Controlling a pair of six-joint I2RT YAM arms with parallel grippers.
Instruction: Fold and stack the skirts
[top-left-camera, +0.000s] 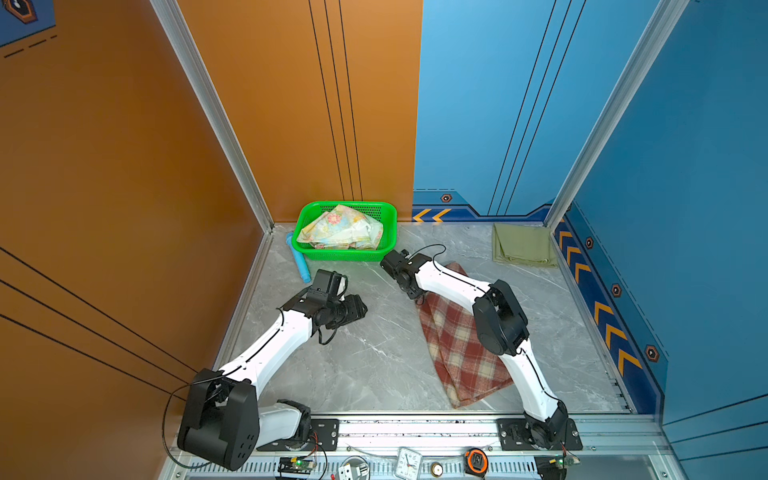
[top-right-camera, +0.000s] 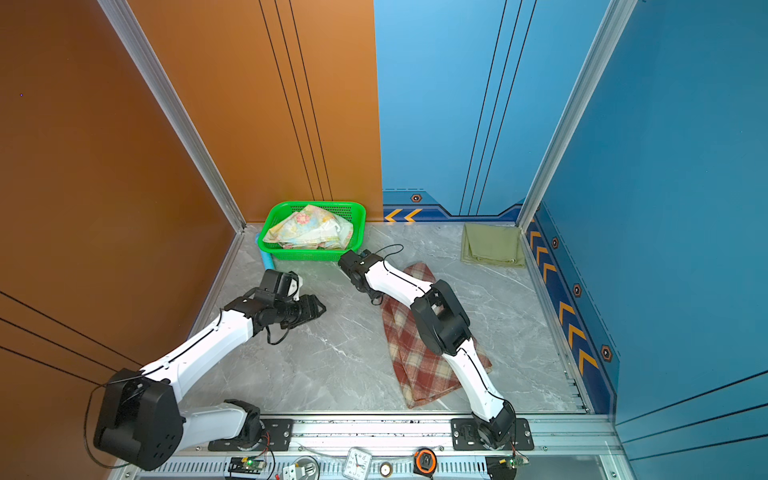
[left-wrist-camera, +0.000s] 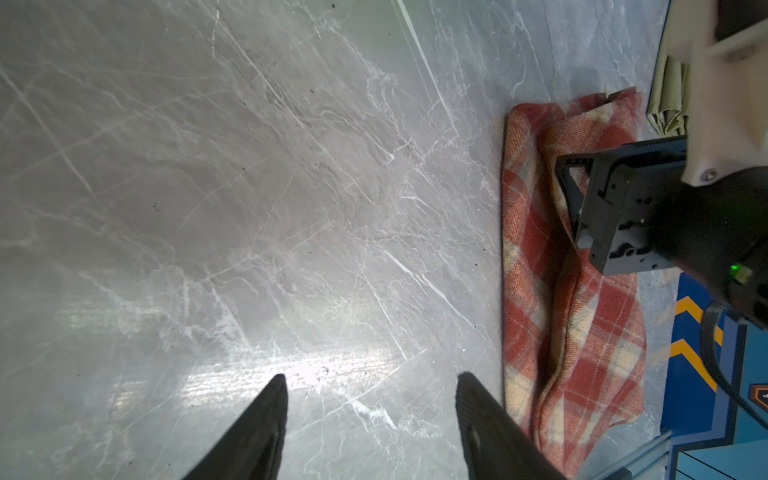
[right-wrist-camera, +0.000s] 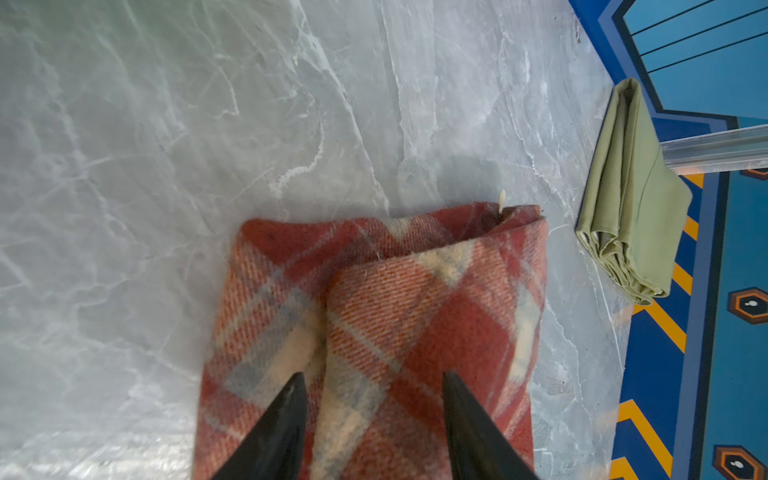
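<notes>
A red-brown and cream plaid skirt (top-left-camera: 457, 345) (top-right-camera: 415, 357) lies folded lengthwise on the marble table, right of centre. My right gripper (right-wrist-camera: 370, 374) hangs low over its far end, open, with the raised fold of plaid (right-wrist-camera: 395, 291) between the two fingers. An olive-green skirt (top-left-camera: 523, 245) (right-wrist-camera: 631, 199) rests folded in the back right corner. The floral skirt (top-left-camera: 340, 228) (top-right-camera: 309, 228) sits crumpled in the green basket. My left gripper (left-wrist-camera: 370, 376) is open over bare marble to the left of the plaid skirt (left-wrist-camera: 573, 291), holding nothing.
The green mesh basket (top-left-camera: 345, 254) stands at the back left against the wall. A blue tube (top-left-camera: 299, 259) lies beside it. A clock (top-left-camera: 409, 461) and a tape measure (top-left-camera: 476, 459) sit on the front rail. Walls close in the table on three sides.
</notes>
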